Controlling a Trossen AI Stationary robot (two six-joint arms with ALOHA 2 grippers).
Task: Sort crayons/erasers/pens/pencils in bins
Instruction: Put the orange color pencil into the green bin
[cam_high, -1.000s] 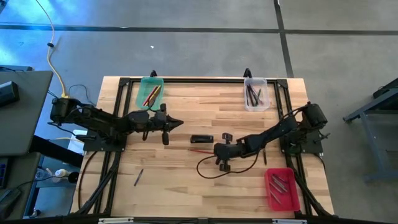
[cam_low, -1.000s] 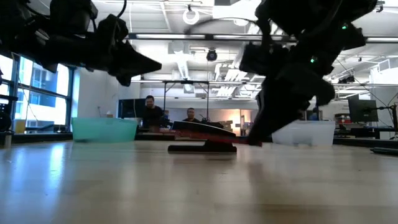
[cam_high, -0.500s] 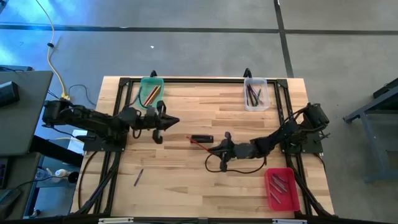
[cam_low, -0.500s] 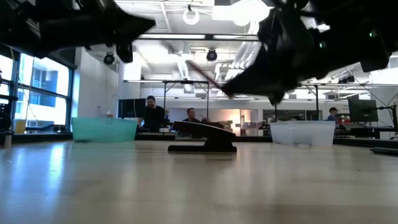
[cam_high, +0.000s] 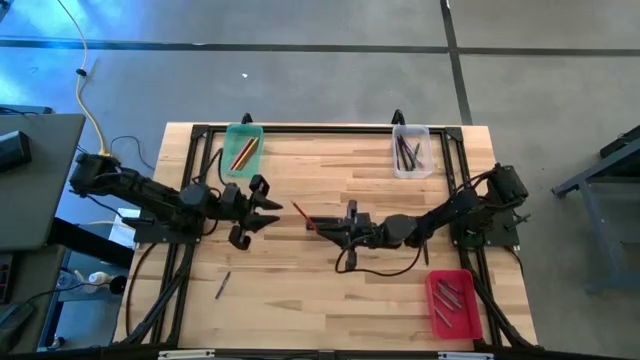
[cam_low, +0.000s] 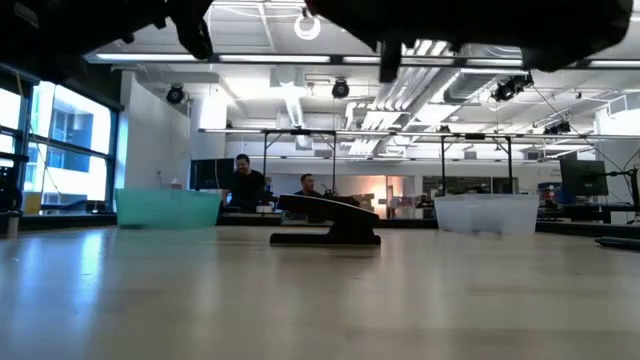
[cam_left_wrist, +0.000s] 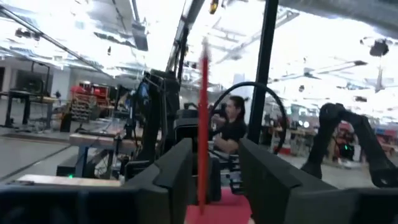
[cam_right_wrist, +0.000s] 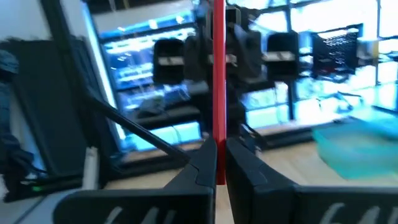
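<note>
Bright overhead glare, blurred wrist views.

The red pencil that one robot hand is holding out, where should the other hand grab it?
On the free end. The right gripper is shut on the red pencil at its near end, so its far half pokes out toward the left gripper, whose fingers are open. The left one should probably come straight from its side, one finger on each side of the bare shaft.

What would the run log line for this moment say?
right gripper: shut on red pencil, raised mid-table | left gripper: open, facing it | green bin: holds pencils
</note>
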